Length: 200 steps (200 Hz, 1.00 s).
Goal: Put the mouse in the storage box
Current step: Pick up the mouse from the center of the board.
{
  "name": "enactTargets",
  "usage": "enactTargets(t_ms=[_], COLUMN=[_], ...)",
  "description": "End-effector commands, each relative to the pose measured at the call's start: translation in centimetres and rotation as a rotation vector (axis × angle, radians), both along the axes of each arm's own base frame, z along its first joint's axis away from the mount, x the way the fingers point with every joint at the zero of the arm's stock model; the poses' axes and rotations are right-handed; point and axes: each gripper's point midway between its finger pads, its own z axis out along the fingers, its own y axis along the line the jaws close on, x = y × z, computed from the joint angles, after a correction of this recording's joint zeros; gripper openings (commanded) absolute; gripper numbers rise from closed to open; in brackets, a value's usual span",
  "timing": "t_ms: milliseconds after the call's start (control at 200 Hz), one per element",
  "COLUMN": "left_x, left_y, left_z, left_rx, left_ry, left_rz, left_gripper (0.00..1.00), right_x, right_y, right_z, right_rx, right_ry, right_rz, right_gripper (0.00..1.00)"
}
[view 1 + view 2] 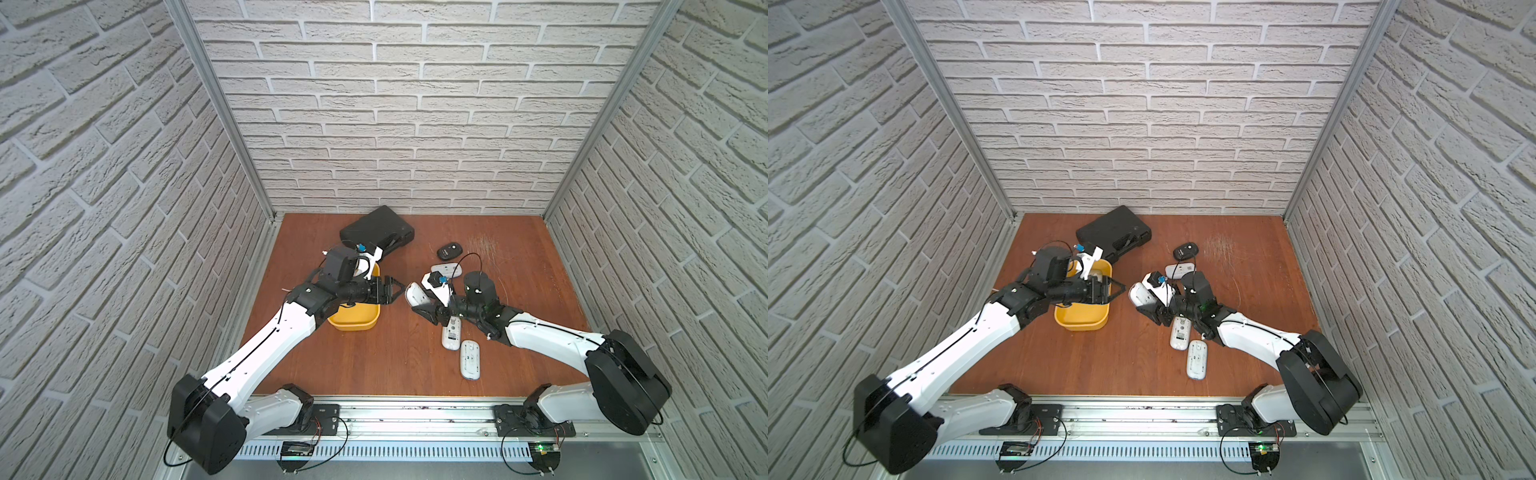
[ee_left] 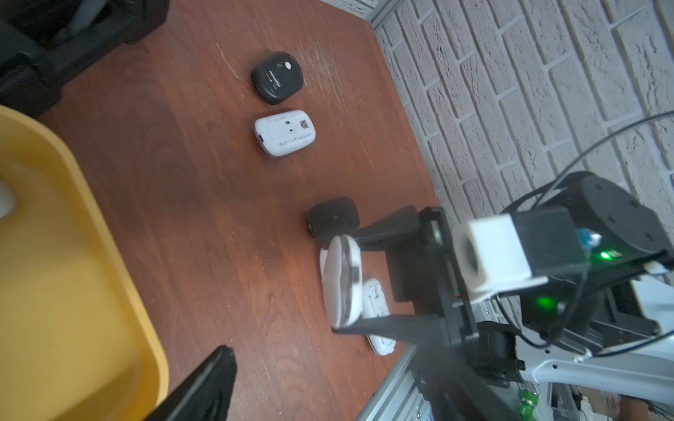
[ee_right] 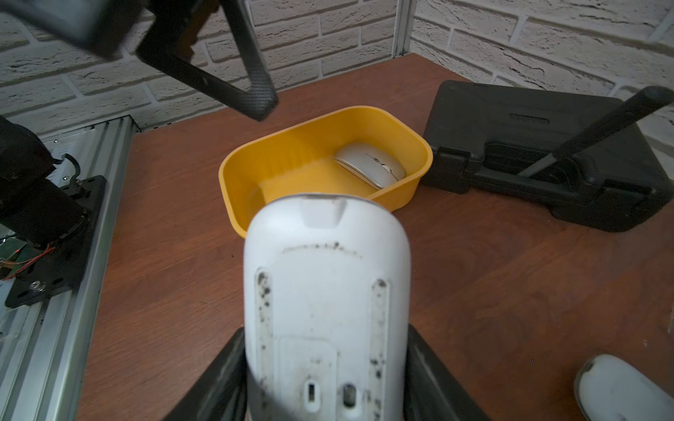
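Right wrist view: white mouse (image 3: 326,291) fills the foreground, underside to the lens, nose toward the storage box (image 3: 277,153).
Right gripper (image 3: 324,364): clamped on that mouse, one finger along each long side; mouse lifted clear of the table (image 1: 374,365).
Left gripper (image 1: 395,287): jaws apart, nothing in them; hangs over the box's edge nearest the held mouse, tips aimed at it.
Storage box: yellow tub, near the held mouse but not under it; a second mouse (image 3: 370,164) lies inside, at the end by the black case (image 3: 529,145).
Loose mice (image 1: 469,359): white and black, on the table beside the right arm.
Step in hand: transfer, by appearance; mouse airborne between pile and box.
Next move: probably a handover to the left gripper, or a carry over the wall. Either calls for clearing the left fingers and releasing low, beside the mouse inside.
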Motion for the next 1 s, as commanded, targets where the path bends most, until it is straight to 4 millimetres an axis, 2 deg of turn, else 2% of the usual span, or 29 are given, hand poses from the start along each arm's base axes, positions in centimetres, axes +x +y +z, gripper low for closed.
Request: enactTargets(t_ms=[0,115,275,380,720,995], left_x=[1.0,1.4,1.3,1.3,0.9,0.9], left_y=[-1.4,-2.2,-3.8,-4.1,-5.5,-5.8], left_z=[0.0,-0.9,-0.8,-1.0,-1.5,-1.6], left_rx=[0.031,0.048,0.049,0.054,0.020,0.015], left_ry=[-0.040,-0.026,-0.033,-0.023,0.010,0.021], left_rz=[0.003,0.004,-0.025,-0.027,-0.056,-0.064], left_gripper=[0.84,0.82,0.76,0.73,0.45,0.14], right_x=[-0.1,-0.4,-0.6,-0.7,-0.8,-0.7], right_y=[0.7,0.8,1.0,1.0,1.1,1.1], right_z=[3.8,3.8,3.8,3.7,3.8,3.5], right_rx=[0.090,0.094,0.094,0.092,0.080,0.070], right_ry=[-0.104,-0.100,-0.101,-0.100,-0.095,-0.083], right_rz=[0.019,0.032,0.043,0.043,0.048,0.046], right_gripper=[0.42,0.42,0.41,0.42,0.42,0.43])
